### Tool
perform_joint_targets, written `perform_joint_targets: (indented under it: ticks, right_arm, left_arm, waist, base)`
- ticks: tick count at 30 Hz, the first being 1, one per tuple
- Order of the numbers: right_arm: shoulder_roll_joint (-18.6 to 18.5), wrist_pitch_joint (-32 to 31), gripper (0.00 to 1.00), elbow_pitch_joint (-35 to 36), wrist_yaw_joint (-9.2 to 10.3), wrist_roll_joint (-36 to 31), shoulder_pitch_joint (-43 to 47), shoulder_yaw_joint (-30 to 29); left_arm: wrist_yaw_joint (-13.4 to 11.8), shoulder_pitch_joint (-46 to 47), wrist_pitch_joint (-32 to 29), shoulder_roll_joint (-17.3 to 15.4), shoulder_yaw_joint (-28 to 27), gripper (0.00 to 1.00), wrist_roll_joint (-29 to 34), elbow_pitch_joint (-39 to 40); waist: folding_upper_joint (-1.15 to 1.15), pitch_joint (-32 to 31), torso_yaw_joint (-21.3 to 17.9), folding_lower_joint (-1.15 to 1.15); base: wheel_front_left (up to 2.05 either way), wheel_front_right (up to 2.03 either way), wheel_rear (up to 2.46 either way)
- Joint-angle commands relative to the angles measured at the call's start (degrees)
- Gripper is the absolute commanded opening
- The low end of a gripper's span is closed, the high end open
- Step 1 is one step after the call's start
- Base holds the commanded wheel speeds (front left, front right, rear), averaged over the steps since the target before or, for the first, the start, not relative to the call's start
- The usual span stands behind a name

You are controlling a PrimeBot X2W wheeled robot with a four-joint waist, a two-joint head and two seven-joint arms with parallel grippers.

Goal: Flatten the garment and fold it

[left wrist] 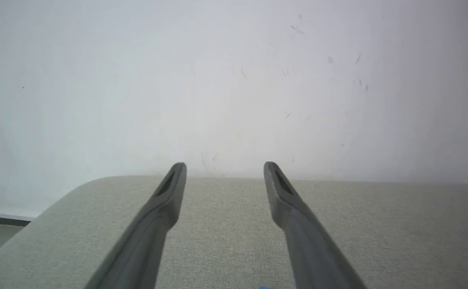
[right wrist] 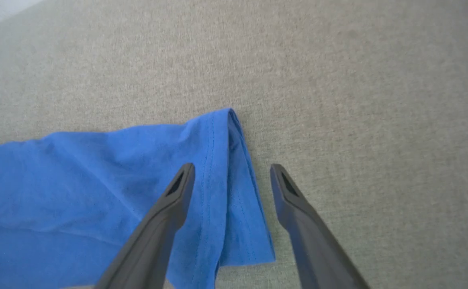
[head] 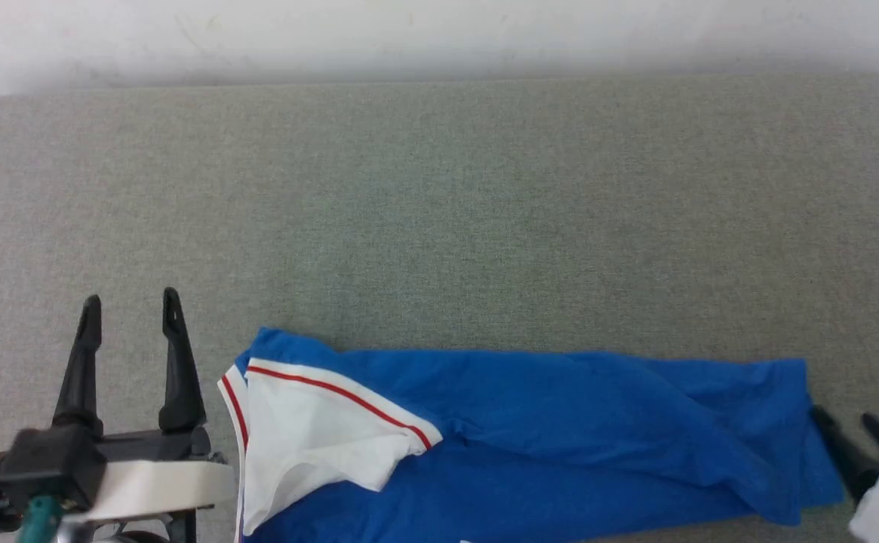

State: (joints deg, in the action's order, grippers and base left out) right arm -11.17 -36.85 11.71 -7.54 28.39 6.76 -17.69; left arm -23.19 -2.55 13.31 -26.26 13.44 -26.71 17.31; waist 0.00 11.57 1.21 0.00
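The garment [head: 560,422], bright blue, lies as a long folded band across the near part of the table, and its near edge runs off the bottom of the head view. Its white sleeve [head: 303,430] with red-and-white trim lies on top at the left end. My left gripper [head: 131,300] stands open just left of that end, apart from the cloth. In the left wrist view the left gripper [left wrist: 225,165] is empty. My right gripper [head: 840,414] is open at the garment's right end. In the right wrist view the right gripper [right wrist: 233,166] straddles the hem of the garment [right wrist: 77,168] without pinching it.
The grey fabric-covered table [head: 439,211] stretches wide beyond the garment to a white wall [head: 439,38]. The left wrist view shows the table's rounded far corner [left wrist: 81,184], with the wall [left wrist: 234,80] close behind it.
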Motion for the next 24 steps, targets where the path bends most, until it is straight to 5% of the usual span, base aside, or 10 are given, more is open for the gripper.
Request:
perform_joint_targets:
  ticks: [1, 5, 15, 16, 18, 24]
  right_arm:
    - [0.4, -0.5, 1.00, -1.8, 0.05, -0.9, 0.6, 1.7]
    - [-0.1, 0.2, 1.00, -5.4, 0.05, -2.6, 0.1, 3.7]
    - [-2.3, 3.3, 1.00, -12.7, 0.05, -5.1, -1.3, 5.9]
    - [-2.3, 3.4, 0.48, -13.5, 0.05, -4.8, -1.6, 6.1]
    - [-2.5, 3.4, 0.00, -15.0, 0.05, -4.5, -1.9, 6.6]
    - [-2.5, 5.2, 0.00, -16.7, 0.05, -3.4, -3.1, 5.9]
  left_arm:
    - [-2.6, -1.1, 1.1, 0.0, 0.2, 1.00, 5.6, 0.8]
    - [-3.8, -1.4, 1.5, 1.1, 2.6, 1.00, 11.1, 0.3]
    - [-2.3, -0.6, 1.7, 2.6, 3.3, 1.00, 11.7, -1.4]
    - [-2.2, -0.6, 1.7, 2.6, 3.2, 1.00, 11.6, -1.5]
    - [-1.8, -0.6, 1.7, 2.7, 3.1, 1.00, 11.4, -1.6]
    - [-1.3, -1.4, 1.7, 2.5, 2.1, 1.00, 10.7, -1.6]
  waist:
    - [0.00, 0.5, 0.5, 0.00]
    - [0.00, 1.1, 1.7, 0.00]
    - [0.00, 1.2, 4.0, 0.00]
    - [0.00, 1.2, 4.1, 0.00]
    - [0.00, 1.1, 4.3, 0.00]
    - [0.00, -0.1, 4.0, 0.00]
  base:
    - [0.00, 0.00, 0.00]
    - [0.00, 0.00, 0.00]
    - [0.00, 0.00, 0.00]
    - [0.00, 0.00, 0.00]
    - [0.00, 0.00, 0.00]
    - [0.00, 0.00, 0.00]
